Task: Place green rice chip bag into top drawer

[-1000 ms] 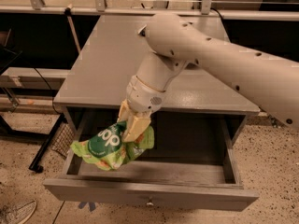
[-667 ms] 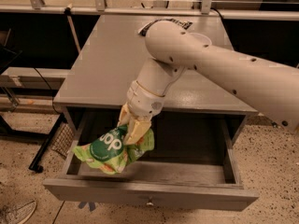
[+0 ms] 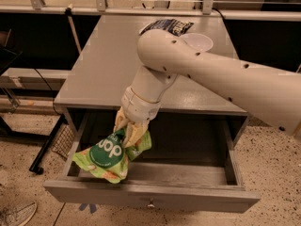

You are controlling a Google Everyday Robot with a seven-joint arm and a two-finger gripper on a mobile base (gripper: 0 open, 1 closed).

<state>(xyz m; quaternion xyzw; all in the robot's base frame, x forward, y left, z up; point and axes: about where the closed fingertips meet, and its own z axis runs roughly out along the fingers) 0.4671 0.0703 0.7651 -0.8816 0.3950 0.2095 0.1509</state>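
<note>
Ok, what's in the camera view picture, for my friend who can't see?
The gripper holds the green rice chip bag over the left end of the open top drawer. A dark blue snack bag lies on the grey table behind.

The arm (image 3: 221,74) is a thick, smooth tube in matte off-white, dotted with small dark round holes like sunken screws. It has a rounded elbow (image 3: 157,46), and a narrower wrist (image 3: 139,103) with thin ring seams runs from it toward seven o'clock. At that end, lower left of centre, sits the gripper (image 3: 127,132), with pale yellow-tan fingers (image 3: 134,134).
</note>
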